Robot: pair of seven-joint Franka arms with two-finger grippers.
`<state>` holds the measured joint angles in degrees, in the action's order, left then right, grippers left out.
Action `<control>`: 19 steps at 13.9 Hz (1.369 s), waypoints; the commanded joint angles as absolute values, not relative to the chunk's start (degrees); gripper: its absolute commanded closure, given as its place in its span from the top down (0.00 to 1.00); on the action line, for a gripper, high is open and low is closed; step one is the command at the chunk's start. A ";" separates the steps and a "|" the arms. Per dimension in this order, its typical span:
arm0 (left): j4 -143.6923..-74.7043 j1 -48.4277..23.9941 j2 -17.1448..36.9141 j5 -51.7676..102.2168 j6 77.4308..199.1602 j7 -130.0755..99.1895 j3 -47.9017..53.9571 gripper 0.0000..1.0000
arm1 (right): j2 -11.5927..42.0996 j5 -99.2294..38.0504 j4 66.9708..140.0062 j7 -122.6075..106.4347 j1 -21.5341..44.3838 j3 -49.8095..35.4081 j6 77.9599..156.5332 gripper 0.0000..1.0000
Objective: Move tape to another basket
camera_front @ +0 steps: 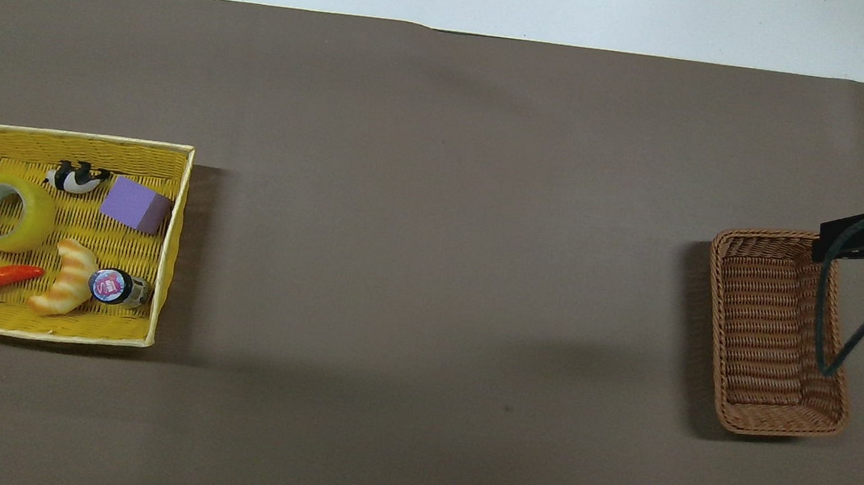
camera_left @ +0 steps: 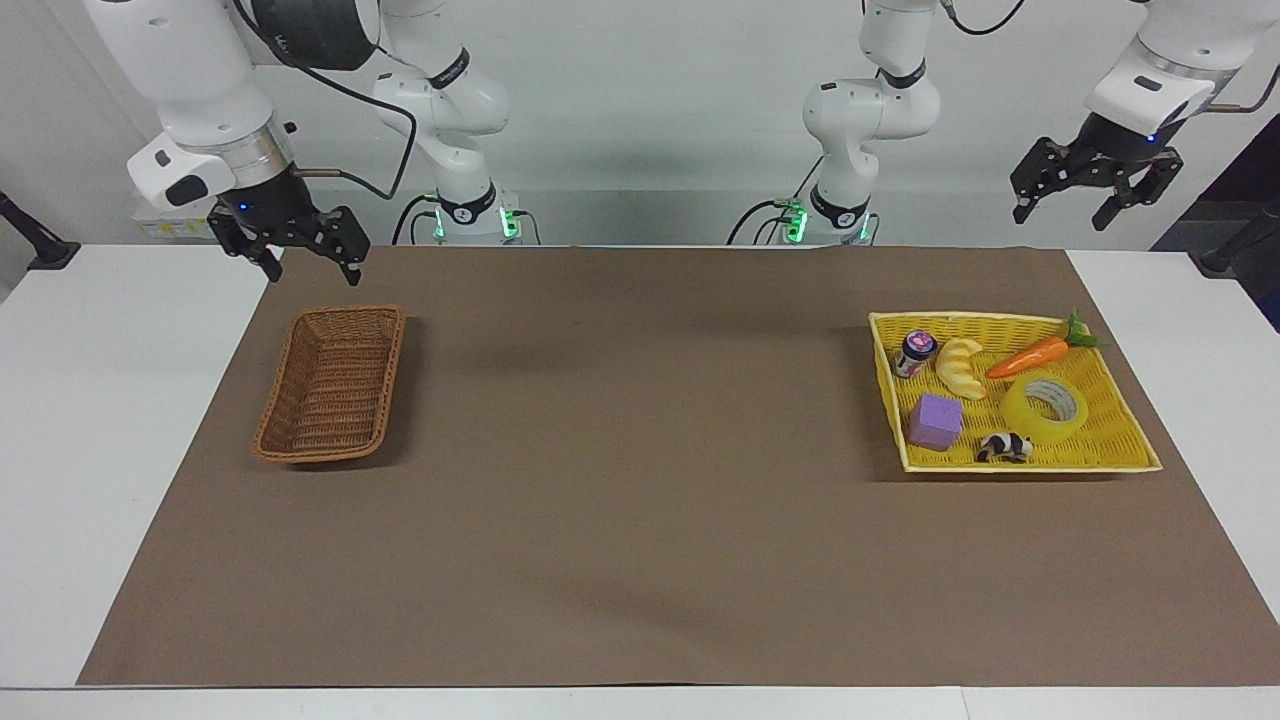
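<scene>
The yellow tape roll lies flat in the yellow woven tray, beside a toy carrot; it also shows in the overhead view. The brown wicker basket stands with nothing in it at the right arm's end of the brown mat, seen in the overhead view too. My left gripper hangs open and empty, high over the table by the tray. My right gripper hangs open and empty, high over the basket's end that is farther from the robots.
The tray also holds a carrot, a pale croissant toy, a small jar, a purple cube and a panda figure. A brown mat covers the table between tray and basket.
</scene>
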<state>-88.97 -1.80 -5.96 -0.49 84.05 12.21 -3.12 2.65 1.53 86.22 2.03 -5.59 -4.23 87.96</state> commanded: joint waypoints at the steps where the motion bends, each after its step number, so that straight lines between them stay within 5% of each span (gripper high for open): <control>1: -92.19 -1.76 -7.73 -0.62 86.40 12.39 -3.51 1.00 | 1.49 2.11 87.63 2.20 -5.89 -4.48 88.51 1.00; 6: -94.12 0.61 -7.38 -0.53 89.47 17.48 -4.48 1.00 | 1.49 2.02 87.63 2.11 -5.89 -4.48 88.51 1.00; 13: -106.07 9.92 -6.59 -0.27 104.91 29.42 -4.48 1.00 | 1.49 2.02 87.63 2.20 -5.89 -4.48 88.51 1.00; 19: -108.28 15.81 2.44 1.84 115.46 41.73 -4.48 1.00 | 1.49 2.02 87.63 2.11 -5.80 -4.57 88.59 1.00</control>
<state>-107.37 13.80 -0.32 0.54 111.27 37.57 -5.04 2.65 1.53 86.22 2.03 -5.59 -4.24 87.96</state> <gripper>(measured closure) 0.000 0.000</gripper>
